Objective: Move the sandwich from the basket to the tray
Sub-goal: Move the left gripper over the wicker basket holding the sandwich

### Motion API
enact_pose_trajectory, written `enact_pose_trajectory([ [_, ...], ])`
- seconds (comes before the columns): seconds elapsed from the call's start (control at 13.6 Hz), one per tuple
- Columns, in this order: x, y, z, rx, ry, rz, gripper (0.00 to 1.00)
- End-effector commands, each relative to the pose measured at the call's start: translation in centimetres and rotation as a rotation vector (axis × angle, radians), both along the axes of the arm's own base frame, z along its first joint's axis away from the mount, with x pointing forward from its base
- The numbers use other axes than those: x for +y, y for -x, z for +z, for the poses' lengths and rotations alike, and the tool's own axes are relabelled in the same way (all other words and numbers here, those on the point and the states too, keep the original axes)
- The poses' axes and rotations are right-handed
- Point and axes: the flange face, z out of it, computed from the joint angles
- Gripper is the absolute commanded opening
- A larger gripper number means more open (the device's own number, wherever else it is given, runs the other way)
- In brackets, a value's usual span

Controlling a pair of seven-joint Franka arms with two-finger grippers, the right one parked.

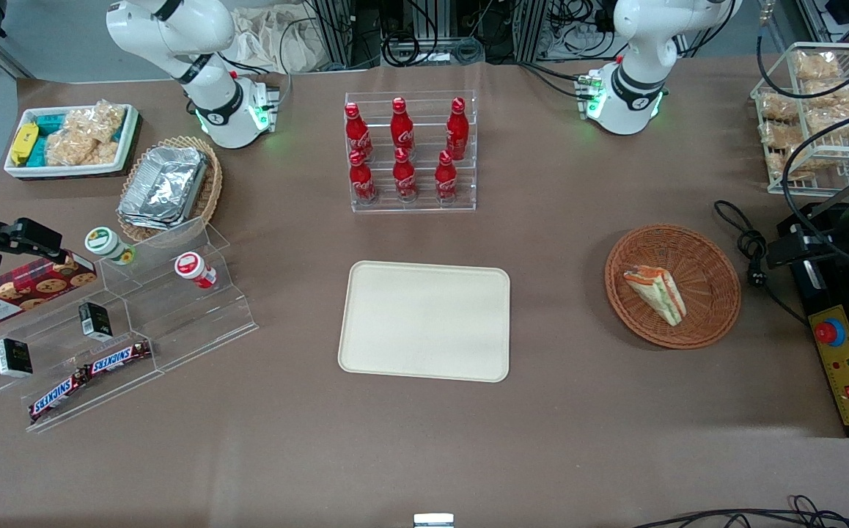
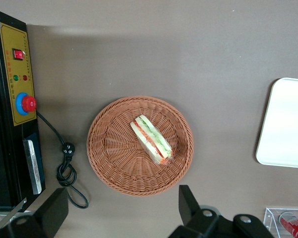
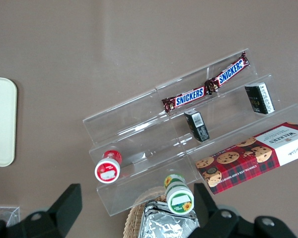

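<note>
Your left arm's gripper (image 2: 120, 210) hangs high above the wicker basket (image 2: 109, 153), jaws spread wide and empty, likely lining up a grasp. The wrapped sandwich (image 2: 151, 139) lies inside the basket. The cream tray (image 1: 424, 320) waits bare nearby.

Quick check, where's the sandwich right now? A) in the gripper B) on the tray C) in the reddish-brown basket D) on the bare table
C: the sandwich lies inside the basket, the tray is bare, and the gripper hangs open above the basket, holding nothing.
</note>
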Motion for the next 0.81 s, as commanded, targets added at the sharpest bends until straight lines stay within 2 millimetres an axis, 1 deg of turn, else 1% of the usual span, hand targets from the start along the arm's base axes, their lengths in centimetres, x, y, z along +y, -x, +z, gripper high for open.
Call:
enact_pose_trajectory([
  [0.0, 0.2, -0.3, 0.2, -0.014, -0.002, -0.017, 0.99],
  [0.22, -0.1, -0.4, 0.1, -0.012, -0.001, -0.011, 0.99],
  [0.37, -0.5, -0.5, -0.9, 0.010, -0.001, -0.017, 0.99],
  [0.52, -0.9, -0.1, -3.0, 0.055, -0.001, -0.020, 0.99],
  [0.59, -1.2, 0.2, -4.4, 0.084, -0.003, -0.017, 0.99],
  [0.74, -1.6, 0.7, -8.1, 0.127, 0.001, 0.008, 0.99],
])
